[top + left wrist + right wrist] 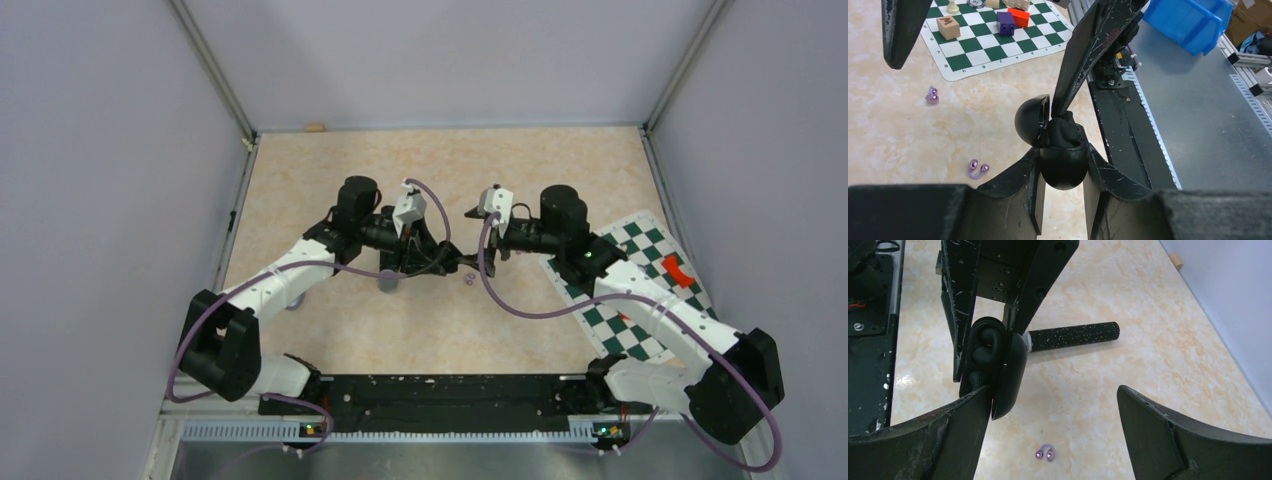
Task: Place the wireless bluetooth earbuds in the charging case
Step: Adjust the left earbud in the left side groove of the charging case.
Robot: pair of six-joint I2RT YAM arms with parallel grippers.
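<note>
**Case clamped left, fingers spread right**

While clenched in the left gripper (1063,169), held at mid-table: a black rounded charging case (1063,150), domed lid (1029,120) standing open, no earbud seated inside. Just right and nearer, loose on the beige marbled table (1128,370), tiny purple ring-like earbuds (977,169), apart from the case. Then the right gripper (1053,392), spread wide and grasping nothing, one finger (968,430) against the case. Farthest right, a green-and-white chessboard mat (979,50).
</note>
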